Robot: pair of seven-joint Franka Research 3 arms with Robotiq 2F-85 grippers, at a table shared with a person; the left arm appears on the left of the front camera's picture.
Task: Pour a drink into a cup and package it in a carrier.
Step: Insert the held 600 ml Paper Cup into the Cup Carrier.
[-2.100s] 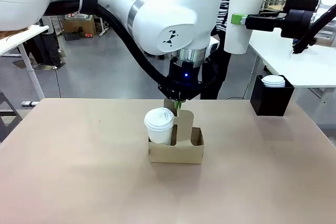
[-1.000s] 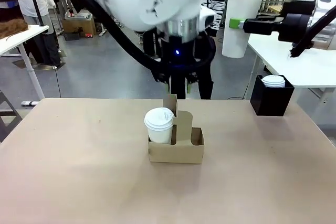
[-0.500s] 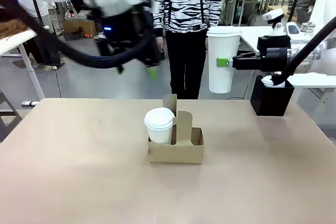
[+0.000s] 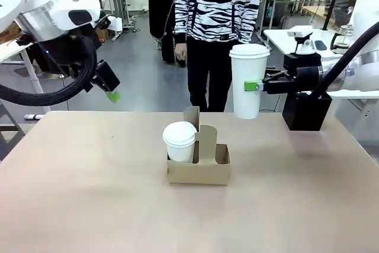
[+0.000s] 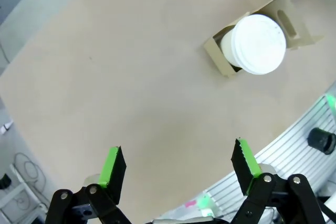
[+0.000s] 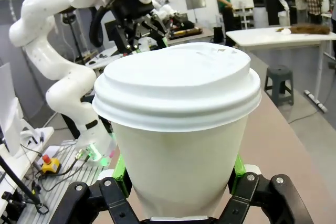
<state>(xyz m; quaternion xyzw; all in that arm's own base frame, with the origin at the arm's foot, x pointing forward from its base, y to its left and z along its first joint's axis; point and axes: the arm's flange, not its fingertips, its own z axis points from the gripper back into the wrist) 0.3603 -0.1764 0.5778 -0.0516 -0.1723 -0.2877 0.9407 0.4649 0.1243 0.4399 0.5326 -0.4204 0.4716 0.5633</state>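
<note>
**Second lidded cup held above the table, empty carrier hole below and to its left**

Item 1, the table [image 4: 89, 205]: tan, bare across the near half in your front view.

Item 2, the carrier [image 4: 199, 169]: low brown cardboard, standing near the table's middle, its upright handle tab rising at the centre. One white lidded cup [image 4: 179, 141] sits in its left hole. The hole on the right side of the tab looks vacant. From the left wrist view the carrier [image 5: 224, 59] and seated cup [image 5: 254, 44] lie far below.

Item 3, the right gripper [image 4: 253, 86]: it comes in from the right with its green pads clamped on a taller white cup [image 4: 247, 81], lid on, upright, its long axis vertical. In the right wrist view the tall cup [image 6: 181, 145] sits squarely between the pads. This cup hangs above and to the right of the carrier, slightly beyond it, well clear of the tab. You would need to bring it left, toward you, then straight down; the right arm is plainly the nearer one for that.

Item 4, the left gripper [image 5: 178, 169]: fingers spread wide, holding nothing, up off the table at the far left, well apart from the carrier.

Item 5, the black box [image 4: 305, 112]: at the far right edge, behind the right gripper.

Item 6, a person in a striped top [image 4: 219, 4] stands at the far side.
</note>
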